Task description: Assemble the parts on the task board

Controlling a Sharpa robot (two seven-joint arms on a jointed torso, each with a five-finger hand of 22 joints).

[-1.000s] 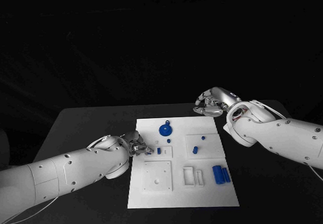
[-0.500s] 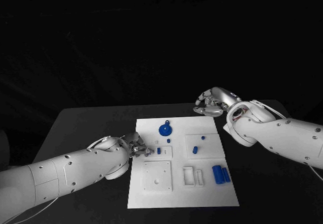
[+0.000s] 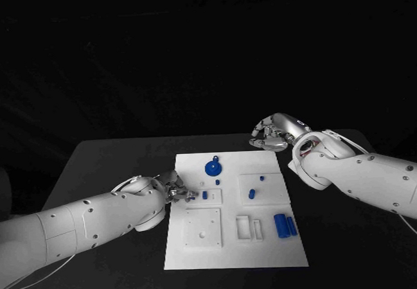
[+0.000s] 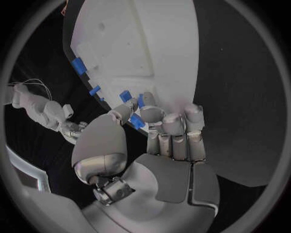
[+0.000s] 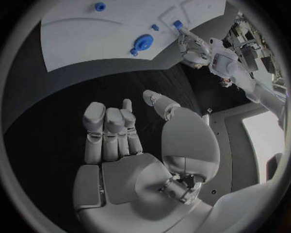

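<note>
1. The board [image 3: 234,211] lies in the middle of the tabletop [image 3: 107,162], with blue parts spread over it: a round disc [image 3: 213,167] near the far edge, a small peg [image 3: 218,181] just in front of it, an oval piece [image 3: 252,194] right of centre, and a pair of cylinders [image 3: 285,225] nearer the robot on the right.
2. The left hand [image 3: 174,188] sits at the board's left edge. In the left wrist view its fingers [image 4: 164,119] are curled around a small blue part [image 4: 136,121], which looks pinched between the thumb and the fingertips, though how firmly cannot be told.
3. That hand is just beside a square recess holding a short blue piece [image 3: 205,195].
4. The right hand [image 3: 273,134] hovers over the tabletop beyond the board's far right corner, well apart from any part. Its fingers [image 5: 109,128] are bent inward with nothing between them.
5. The step in hand is probably the seating of the held part into a slot on the left side of the board.
6. The next move likely calls for lining the part up over its slot and lowering it straight in before letting go.
7. A tilted part could jam at the slot's edge.
</note>
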